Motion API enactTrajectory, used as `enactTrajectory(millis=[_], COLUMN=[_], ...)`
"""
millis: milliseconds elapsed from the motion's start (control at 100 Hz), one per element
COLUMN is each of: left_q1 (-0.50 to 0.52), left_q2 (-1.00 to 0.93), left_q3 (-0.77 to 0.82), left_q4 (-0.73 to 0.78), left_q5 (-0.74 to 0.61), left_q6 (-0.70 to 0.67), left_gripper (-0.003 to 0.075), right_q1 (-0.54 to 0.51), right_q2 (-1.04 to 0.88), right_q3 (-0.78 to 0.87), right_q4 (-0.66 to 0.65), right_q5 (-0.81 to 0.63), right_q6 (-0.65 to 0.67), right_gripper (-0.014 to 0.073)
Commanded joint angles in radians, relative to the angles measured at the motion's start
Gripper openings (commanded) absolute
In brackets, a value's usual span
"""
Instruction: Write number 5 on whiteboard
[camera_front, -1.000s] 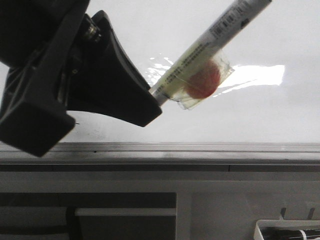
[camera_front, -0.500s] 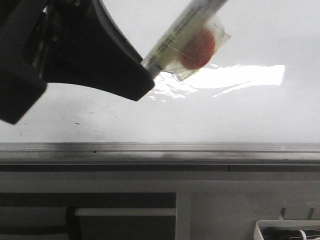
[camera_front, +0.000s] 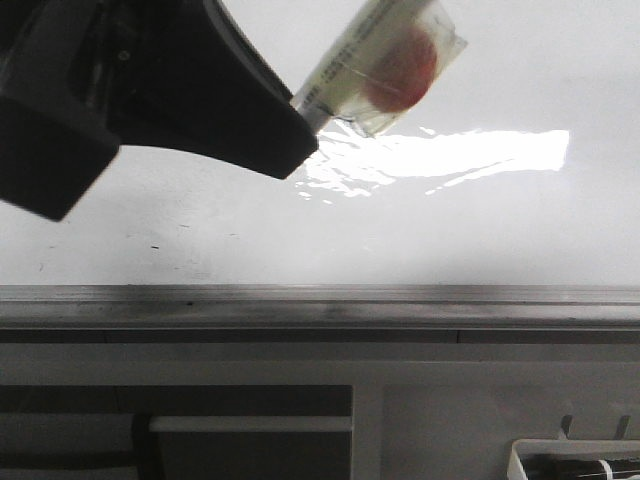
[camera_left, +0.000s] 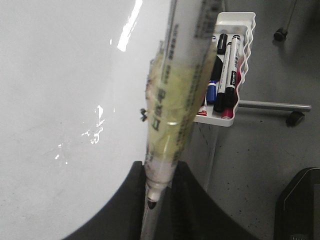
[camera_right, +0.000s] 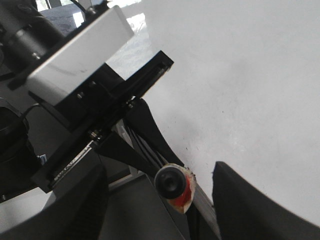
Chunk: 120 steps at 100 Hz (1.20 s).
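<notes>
Front view: my left gripper (camera_front: 298, 128) is up in the top left corner, big and black. Its fingers are clamped on a marker (camera_front: 345, 70). The marker sticks out up and to the right, over the whiteboard (camera_front: 480, 230). Clear tape is wrapped around the marker, and a round red spot (camera_front: 405, 68) shows under the tape. There is small dark print along the side of the marker, but it is too blurry for me to read. A bright patch of light shines on the board just under the marker. The board's grey rim (camera_front: 400, 295) runs along its near edge. Below it I see a dark cabinet front with a pale handle bar (camera_front: 250, 424).

In the left wrist view, there is no number 5, only a tiny black spot on the board. In this picture it sits just beside the taped part of the marker. I cannot tell if the marker touches the board. A white tray (camera_left: 235, 60) past the board's edge holds more markers, black, blue and red. They have labels, but I cannot read them.

In the right wrist view, my right gripper (camera_right: 160, 225) has its two dark fingers apart, with nothing held. It faces the round end of the marker.
</notes>
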<state>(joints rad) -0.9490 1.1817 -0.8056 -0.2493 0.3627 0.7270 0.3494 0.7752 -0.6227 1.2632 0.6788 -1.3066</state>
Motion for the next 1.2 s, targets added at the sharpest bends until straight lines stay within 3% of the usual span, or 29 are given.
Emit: enactTrajectory(millis=[0, 340, 520, 990, 1190], left_q1=[-0.01, -0.01, -0.01, -0.01, -0.01], left_q2=[-0.025, -0.023, -0.023, -0.023, -0.023], left_q3=[-0.033, -0.033, -0.033, -0.033, -0.033], left_q4=[-0.008, -0.023, -0.027, -0.036, -0.038], left_q5=[-0.06, -0.06, -0.06, -0.079, -0.088], left_q6=[0.0, 0.0, 0.0, 0.0, 0.0], left_gripper=[-0.002, -0.002, -0.002, -0.002, -0.002], right_q1=[0.001, 0.001, 0.001, 0.001, 0.001], right_q2=[0.027, 0.171, 0.211, 0.258, 0.28], right_q3=[-0.025, -0.025, -0.025, -0.025, -0.025], right_q4=[0.049, 0.181, 0.236, 0.253, 0.255], right_q5=[0.002, 0.147, 0.154, 0.199, 0.214], right_q6=[-0.012, -0.012, -0.014, -0.015, -0.015], right_gripper=[0.0409, 0.0409, 0.0409, 0.0404, 0.0286])
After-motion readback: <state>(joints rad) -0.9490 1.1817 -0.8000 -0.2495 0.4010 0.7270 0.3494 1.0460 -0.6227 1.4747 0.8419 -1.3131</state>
